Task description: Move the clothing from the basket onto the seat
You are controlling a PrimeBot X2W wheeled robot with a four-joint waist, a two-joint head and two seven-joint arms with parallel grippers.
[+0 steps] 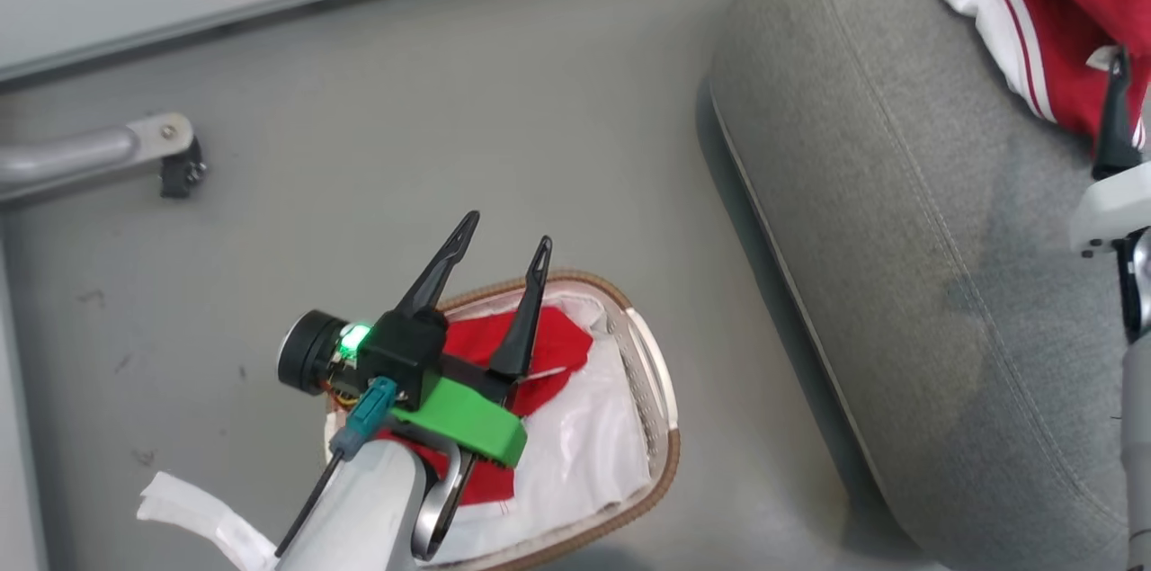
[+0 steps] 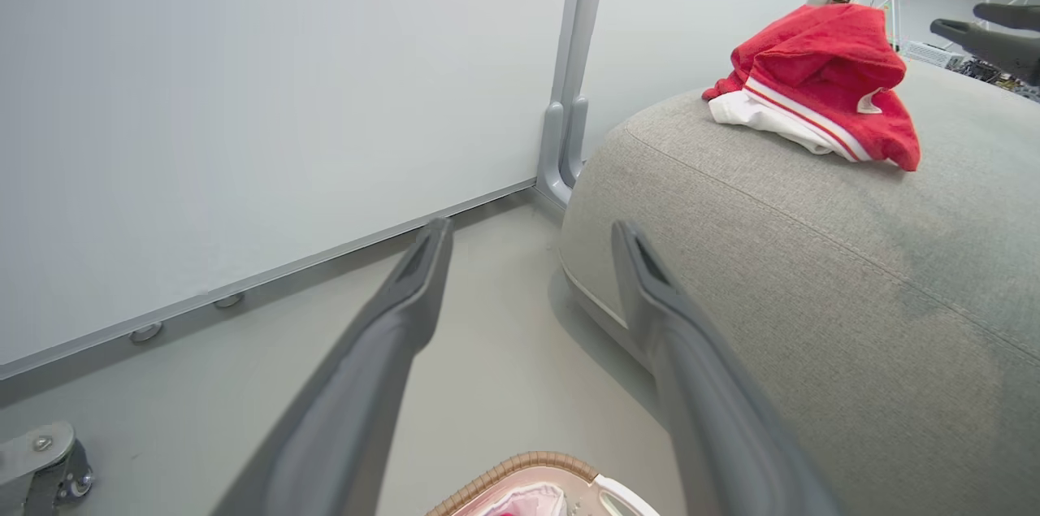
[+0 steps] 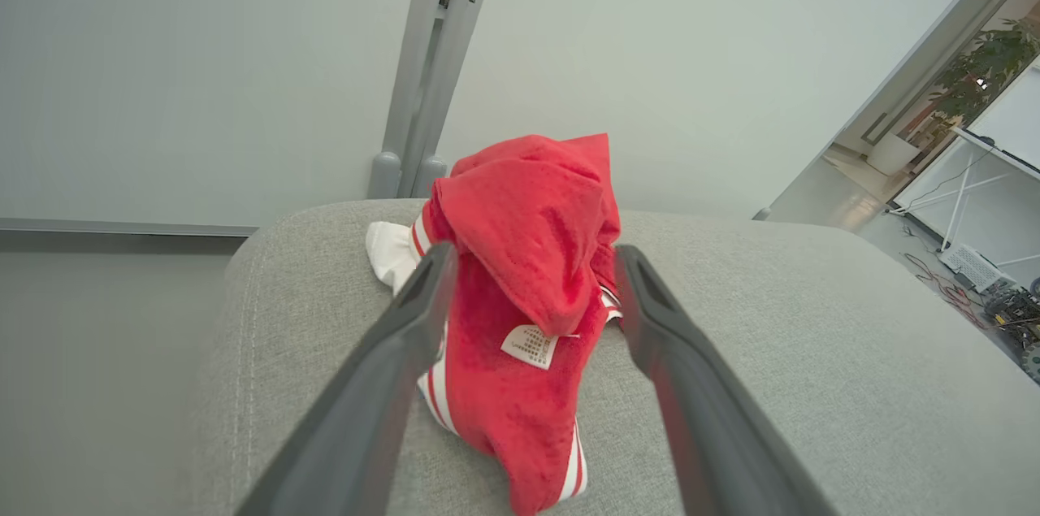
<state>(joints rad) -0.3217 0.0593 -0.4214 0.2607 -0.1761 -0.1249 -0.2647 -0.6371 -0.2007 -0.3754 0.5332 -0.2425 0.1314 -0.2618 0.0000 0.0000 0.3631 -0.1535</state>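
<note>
Red soft fabric with a white panel and thin striped trim, the bunched garment (image 1: 1061, 4) lies on the far right part of the large rounded grey upholstered seat (image 1: 899, 265). In the head view its long axis runs from far left to near right, with the white panel end pointing left toward the seat's rounded edge. The right gripper (image 3: 534, 254) is at the garment's near end with its two long dark fingers (image 3: 366, 402) spread, both in the air short of the heap. Seen along them, the garment stretches away lengthwise, a small white label facing back. The fingers do not touch the cloth. A second red garment (image 1: 557, 342) lies crumpled in the small oval white slatted basket with a brown woven rim (image 1: 664, 454), on its plain white liner cloth (image 1: 584, 445), toward the far left half. The basket stands on the smooth grey floor (image 1: 450, 121), left of the seat and apart from it. The left gripper (image 1: 505, 231) hangs above that garment, fingers spread and holding nothing. In the head view their tips reach past the basket's far rim.
</note>
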